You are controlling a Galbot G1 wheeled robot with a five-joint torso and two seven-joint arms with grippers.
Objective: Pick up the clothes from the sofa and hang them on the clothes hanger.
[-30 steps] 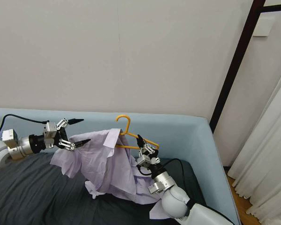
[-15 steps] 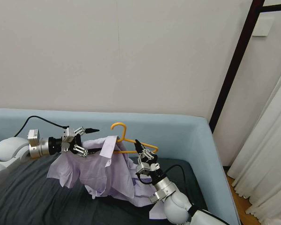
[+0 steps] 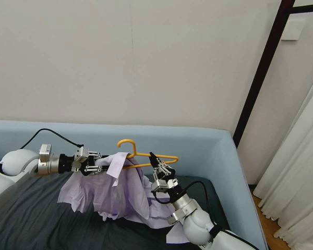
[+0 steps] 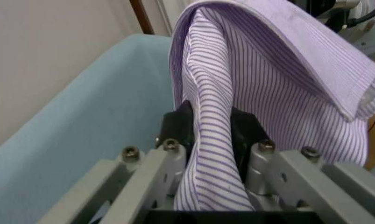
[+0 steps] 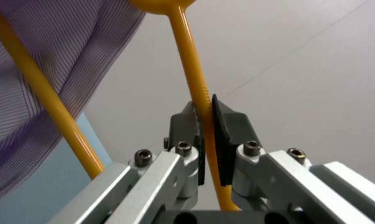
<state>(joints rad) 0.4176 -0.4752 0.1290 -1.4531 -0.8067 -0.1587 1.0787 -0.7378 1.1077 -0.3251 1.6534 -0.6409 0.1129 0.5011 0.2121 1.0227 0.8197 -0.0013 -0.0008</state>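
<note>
Here, striped shirt (image 4: 280,84) inside the left claw (image 4: 211,130).

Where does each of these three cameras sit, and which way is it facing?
Head view: on the robot's head, looking forward and down at the sofa; its left gripper pinches the shirt, its right gripper holds the hanger.
Left wrist view: on the left wrist, looking along its fingers at the shirt clamped between them, sofa beyond.
Right wrist view: on the right wrist, looking along its fingers at the hanger they grip, wall behind.
Shared: head and right wrist views both show shirt and hanger.
</note>
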